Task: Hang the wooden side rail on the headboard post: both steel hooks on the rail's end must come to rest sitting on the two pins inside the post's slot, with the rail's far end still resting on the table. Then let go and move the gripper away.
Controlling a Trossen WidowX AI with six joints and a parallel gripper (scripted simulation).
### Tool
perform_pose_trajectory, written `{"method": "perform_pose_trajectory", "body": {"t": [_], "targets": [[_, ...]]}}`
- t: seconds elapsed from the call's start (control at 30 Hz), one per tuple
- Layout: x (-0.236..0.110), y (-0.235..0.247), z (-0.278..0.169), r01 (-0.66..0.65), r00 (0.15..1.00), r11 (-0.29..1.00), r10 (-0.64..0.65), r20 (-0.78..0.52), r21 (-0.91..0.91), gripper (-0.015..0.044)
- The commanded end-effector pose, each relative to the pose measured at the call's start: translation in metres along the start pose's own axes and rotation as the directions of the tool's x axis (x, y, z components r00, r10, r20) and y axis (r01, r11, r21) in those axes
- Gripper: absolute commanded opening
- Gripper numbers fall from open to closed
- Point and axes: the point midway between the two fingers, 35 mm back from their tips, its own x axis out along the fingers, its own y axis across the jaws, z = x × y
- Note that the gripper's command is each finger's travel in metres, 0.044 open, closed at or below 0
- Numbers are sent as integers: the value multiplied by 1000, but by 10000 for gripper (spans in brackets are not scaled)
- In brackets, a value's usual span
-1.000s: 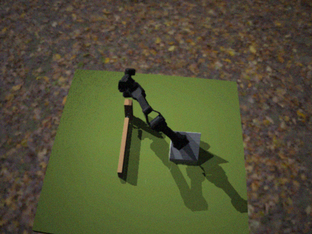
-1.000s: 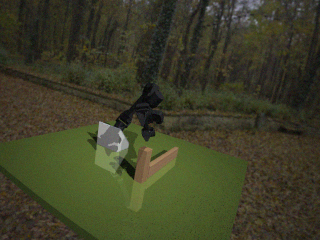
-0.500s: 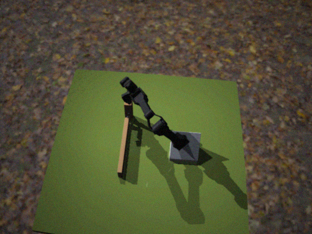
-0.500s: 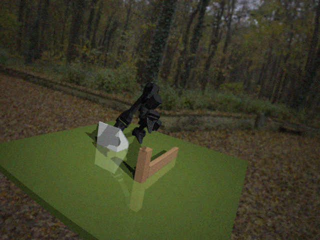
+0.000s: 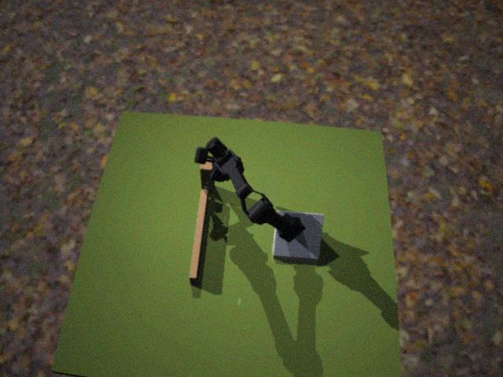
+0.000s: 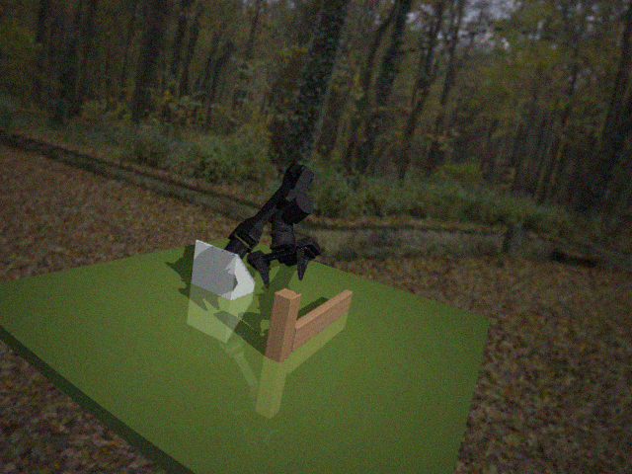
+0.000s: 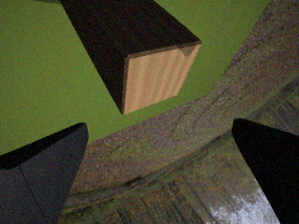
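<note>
in the exterior view, the nearest thing on the green table (image 6: 127, 316) is the headboard post (image 6: 281, 325), a short wooden block that stands upright. the wooden side rail (image 6: 321, 318) meets the post on its right side and runs away from the camera, lying low along the table. at the post, the rail's top edge is well below the top of the post. the hooks and the pins in the slot are not visible in any view, so it is not possible to tell if the hooks sit on them. behind the post, the gripper (image 6: 281, 266) hangs in the air with its two dark fingers pointing down, wide apart, and nothing is between them. it touches neither the post nor the rail. a little more to the left and behind stands the grey base block (image 6: 219, 273) where the arm (image 6: 285, 203) is mounted; the arm rises from it and bends forward over the post. in the top view, the rail (image 5: 199, 235) lies straight on the table, its free end toward the near edge, and the gripper (image 5: 209, 150) is above the post end. the wrist view looks down between the two fingers and shows the top of the post (image 7: 159, 75), with light wood grain, in the gap above them. far behind the table there is ground with fallen leaves (image 6: 535, 316) and dark trees (image 6: 316, 76).
</note>
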Motion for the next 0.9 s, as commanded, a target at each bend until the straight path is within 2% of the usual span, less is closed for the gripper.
{"method": "perform_pose_trajectory", "body": {"t": [0.0, 0.3, 0.87], "targets": [[-13, 45, 61, 83, 979, 798, 46, 196, -597, 440], [-18, 70, 89, 201, 953, 572, 72, 293, -795, 440], [-18, 70, 90, 202, 953, 570, 73, 294, -796, 440]]}}
